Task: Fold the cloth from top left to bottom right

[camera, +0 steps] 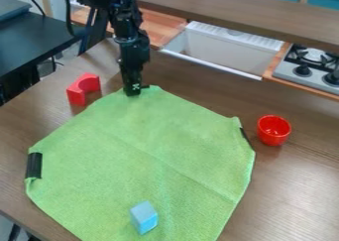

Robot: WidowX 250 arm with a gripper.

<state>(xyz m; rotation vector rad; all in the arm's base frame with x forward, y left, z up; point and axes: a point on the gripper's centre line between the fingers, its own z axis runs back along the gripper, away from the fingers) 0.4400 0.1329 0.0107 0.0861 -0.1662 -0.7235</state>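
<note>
From here, gripper (132, 92) is at the far corner of cloth (145, 150); can't tell if it's open or clamped. Cloth spreads flat toward the camera, so fold likely pulls that way and right (block (144, 217) on top, may slide).

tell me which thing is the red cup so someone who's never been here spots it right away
On the brown table, find the big green cloth spread in the middle. Just past its right-hand corner in the camera view stands a small round red cup, open at the top. The other red thing, a notched block, is beyond the cloth's upper left side.
</note>
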